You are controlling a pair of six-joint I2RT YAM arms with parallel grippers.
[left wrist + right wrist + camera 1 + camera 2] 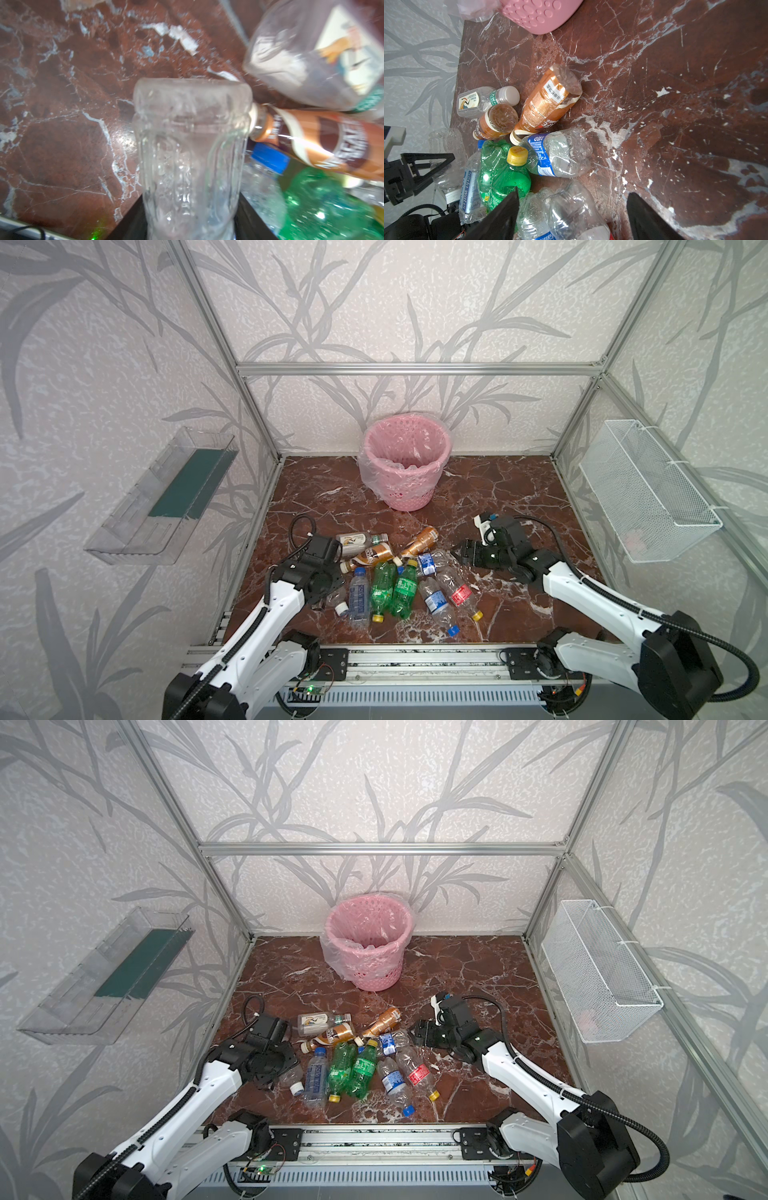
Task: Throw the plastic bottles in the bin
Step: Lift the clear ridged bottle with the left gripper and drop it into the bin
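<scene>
L gripper point(192, 199) is clamped on a clear bottle point(191, 145): jaws pinch both sides, and the bottle's base sticks out past the tips in the left wrist view. In a top view that bottle sits at the L edge of the pile w/ its white cap toward the near edge. Can't tell if it's off the marble table point(498, 489). R gripper point(460, 552) has jaws apart and nothing gripped, low at the R side of the pile and pointing into it. In the right wrist view a red-label bottle point(571, 207) lies between and below its fingers; contact can't tell. The other plastic bottles point(432, 597) lie in a heap mid-table between the 2 grippers. The green bottles point(383, 589) are side by side in the middle, w/ the brown bottles point(419, 545) and the white-label bottle point(353, 542) on the far side. The bin point(409, 489) stands upright at back centre by the wall, beyond the pile and well apart from both grippers, its liner bag point(368, 472) draped over the rim.
</scene>
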